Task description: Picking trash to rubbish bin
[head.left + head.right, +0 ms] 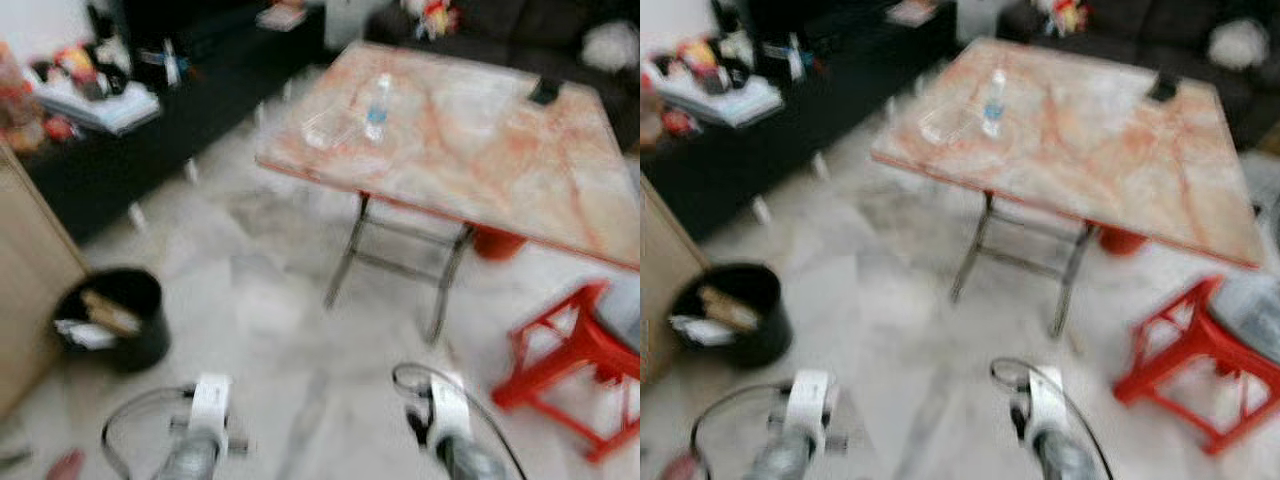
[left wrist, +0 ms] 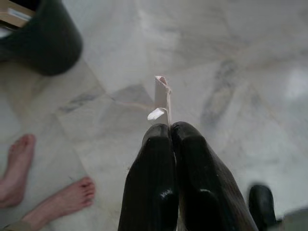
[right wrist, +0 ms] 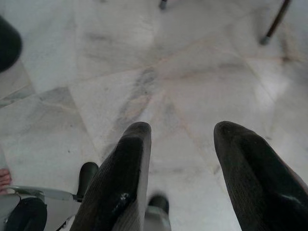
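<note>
A black rubbish bin [image 1: 112, 320] stands on the floor at my left, with paper and cardboard scraps inside; its side also appears in the left wrist view [image 2: 41, 41]. My left gripper [image 2: 170, 129] is shut on a small scrap of white paper [image 2: 161, 96] that sticks out past its fingertips, above bare marble floor and short of the bin. My right gripper [image 3: 180, 132] hangs open over the floor with nothing between its fingers. A plastic bottle [image 1: 377, 104] and a clear wrapper [image 1: 330, 128] lie on the folding table [image 1: 520, 180].
A red plastic stool [image 1: 575, 365] stands at the right beside the table. A dark low cabinet [image 1: 150, 120] with clutter runs along the left, and a wooden panel [image 1: 25, 270] is next to the bin. A person's bare feet [image 2: 29, 185] stand close to my left gripper.
</note>
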Controlling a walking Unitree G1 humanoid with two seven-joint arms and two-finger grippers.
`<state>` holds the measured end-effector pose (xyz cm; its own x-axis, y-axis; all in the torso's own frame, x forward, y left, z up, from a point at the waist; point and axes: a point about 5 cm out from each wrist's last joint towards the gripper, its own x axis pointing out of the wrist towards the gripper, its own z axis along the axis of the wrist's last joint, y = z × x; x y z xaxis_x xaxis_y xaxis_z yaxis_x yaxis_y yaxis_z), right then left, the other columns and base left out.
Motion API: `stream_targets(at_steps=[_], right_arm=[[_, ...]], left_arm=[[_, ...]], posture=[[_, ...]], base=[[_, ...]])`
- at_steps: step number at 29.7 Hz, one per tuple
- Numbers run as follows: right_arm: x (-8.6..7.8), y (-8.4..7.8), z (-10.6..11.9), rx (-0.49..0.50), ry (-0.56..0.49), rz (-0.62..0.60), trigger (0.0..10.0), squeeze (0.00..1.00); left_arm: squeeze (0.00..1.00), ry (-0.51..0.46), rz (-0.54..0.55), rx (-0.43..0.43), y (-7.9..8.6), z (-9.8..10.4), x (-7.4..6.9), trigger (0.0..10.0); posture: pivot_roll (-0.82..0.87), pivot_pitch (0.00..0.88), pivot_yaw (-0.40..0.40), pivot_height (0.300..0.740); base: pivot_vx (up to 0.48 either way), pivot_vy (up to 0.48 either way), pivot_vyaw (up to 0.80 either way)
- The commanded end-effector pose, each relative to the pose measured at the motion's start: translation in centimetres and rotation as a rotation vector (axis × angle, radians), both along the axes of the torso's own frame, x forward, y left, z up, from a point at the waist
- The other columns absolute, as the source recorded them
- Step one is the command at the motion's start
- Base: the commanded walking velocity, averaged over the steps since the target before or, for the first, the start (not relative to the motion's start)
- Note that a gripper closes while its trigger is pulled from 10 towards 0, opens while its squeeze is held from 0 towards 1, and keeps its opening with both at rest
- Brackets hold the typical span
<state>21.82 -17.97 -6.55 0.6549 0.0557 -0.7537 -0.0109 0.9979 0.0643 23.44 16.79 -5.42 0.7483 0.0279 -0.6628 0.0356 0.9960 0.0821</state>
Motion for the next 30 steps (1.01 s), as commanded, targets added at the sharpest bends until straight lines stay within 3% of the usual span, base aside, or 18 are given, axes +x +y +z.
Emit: stream_targets(at_steps=[1,16,27,30], right_arm=[[-0.65,-1.14,-0.27,-0.030,0.024,-0.017,10.0,0.00],[-0.42,-1.27,-0.10,-0.032,0.012,-0.024,10.0,0.00],[-0.37,-0.96,-0.11,-0.017,0.008,-0.026,10.0,0.00],[-0.45,-1.04,-0.14,-0.041,0.006,-0.019,10.0,0.00]], left_arm=[[0.00,0.013,-0.024,-0.010,-0.99,-0.24,-0.23,10.0],[0.00,0.003,-0.025,-0.011,-1.10,-0.04,0.08,10.0],[0.00,0.007,-0.028,-0.007,-0.90,-0.12,-0.06,10.0],[0.00,0.006,-0.027,-0.005,-0.83,-0.11,-0.07,10.0]], posture=[[0.03,0.087,-0.087,0.740],[0.03,0.097,-0.088,0.740],[0.03,0.100,-0.084,0.740],[0.04,0.099,-0.083,0.740]], base=[[0.349,0.000,0.80],[0.320,0.000,0.80],[0.293,0.000,0.00],[0.316,0.000,0.73]])
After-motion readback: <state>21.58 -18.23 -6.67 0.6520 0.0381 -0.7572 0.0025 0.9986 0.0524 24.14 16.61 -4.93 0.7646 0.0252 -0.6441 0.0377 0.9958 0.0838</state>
